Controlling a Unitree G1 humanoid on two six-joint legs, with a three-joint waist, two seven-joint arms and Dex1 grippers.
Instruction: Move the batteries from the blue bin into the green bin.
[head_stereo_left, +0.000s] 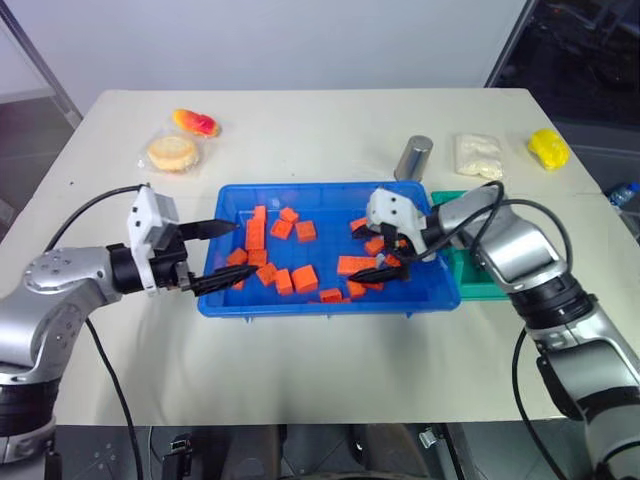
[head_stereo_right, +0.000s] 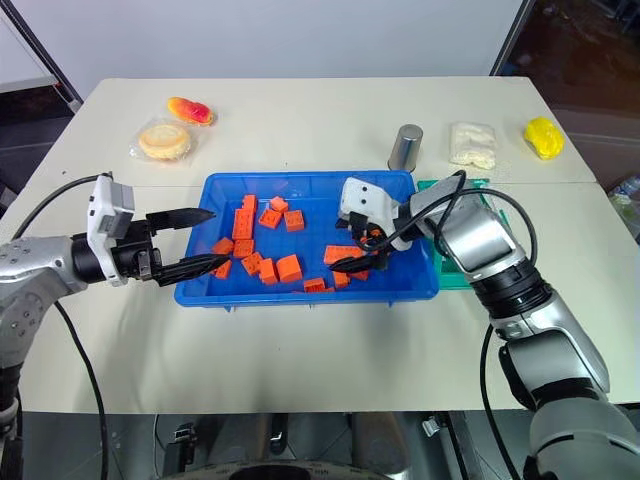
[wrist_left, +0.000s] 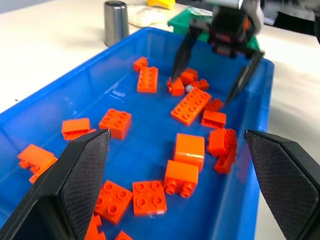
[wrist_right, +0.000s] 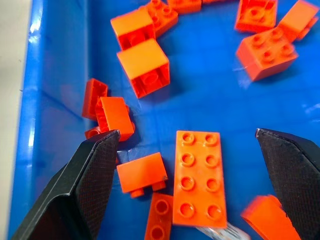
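Left gripper: the left gripper (head_stereo_left: 222, 256) stood with fingers spread wide and nothing between them, at the blue bin's left rim, level and pointing across the bin; I judge it parked there, leaving the work to the other arm.
Blue bin: the blue bin (head_stereo_left: 330, 303) lay mid-table, littered with orange blocks (head_stereo_left: 305, 278) that had to be worked around.
Batteries: one battery (wrist_left: 190, 88), a small silvery thing, seemed to lie among the blocks on the bin's right side, beside the long eight-stud block (wrist_right: 198, 177); a pale end also showed at that block's edge in the right wrist view.
Right gripper: the right gripper (head_stereo_left: 392, 257) hung angled down into the bin over that cluster, jaws wide and empty, probably set to straddle the battery.
Green bin: the green bin (head_stereo_left: 466, 276) sat touching the blue bin's right side, mostly behind the right arm, close for a short carry.
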